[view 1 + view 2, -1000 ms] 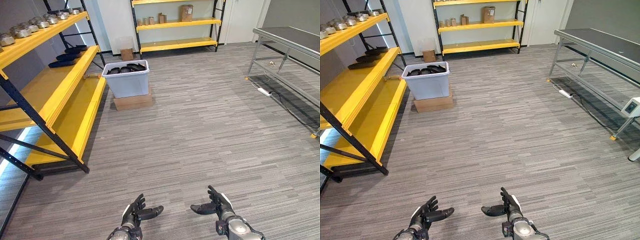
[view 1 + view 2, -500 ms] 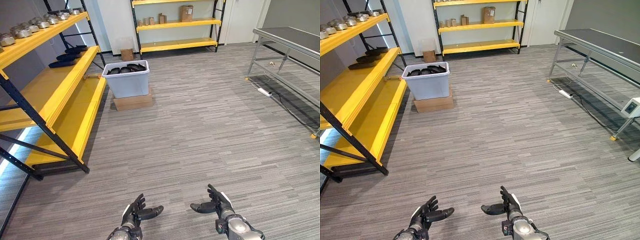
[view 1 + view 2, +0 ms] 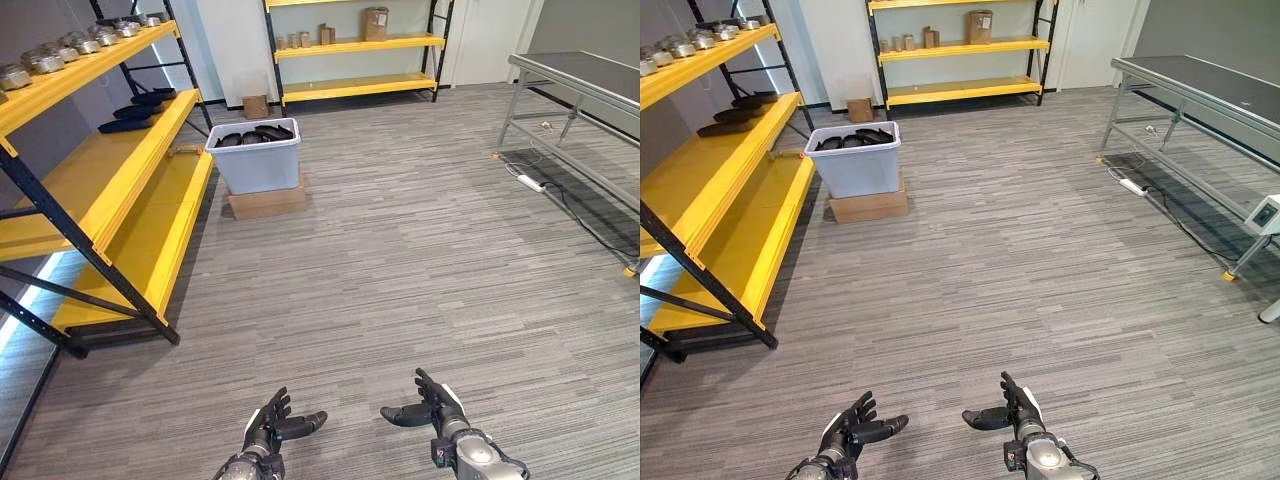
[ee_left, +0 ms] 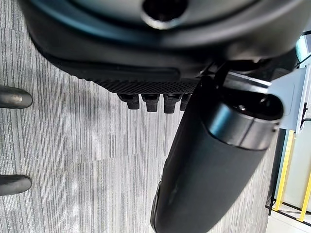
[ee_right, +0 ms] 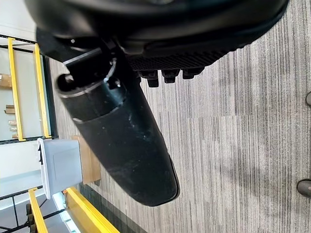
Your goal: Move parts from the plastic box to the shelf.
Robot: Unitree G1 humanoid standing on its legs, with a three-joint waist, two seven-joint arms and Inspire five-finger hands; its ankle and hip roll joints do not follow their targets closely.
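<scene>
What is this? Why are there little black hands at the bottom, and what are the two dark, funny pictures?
Those are a walking robot's own hands: its left hand and right hand, both open and holding nothing. The two wide pictures come from cameras in its head, looking down at a grey carpet floor. The two dark pictures come from cameras on its wrists, so each hand looks huge. Far ahead stands a plastic box with black parts inside, resting on a cardboard box. Beside it is a yellow shelf where parts go.

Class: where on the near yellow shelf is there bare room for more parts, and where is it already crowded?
The middle board is bare in front of the black parts. The bottom board is bare. The top board is crowded with metal parts.
</scene>
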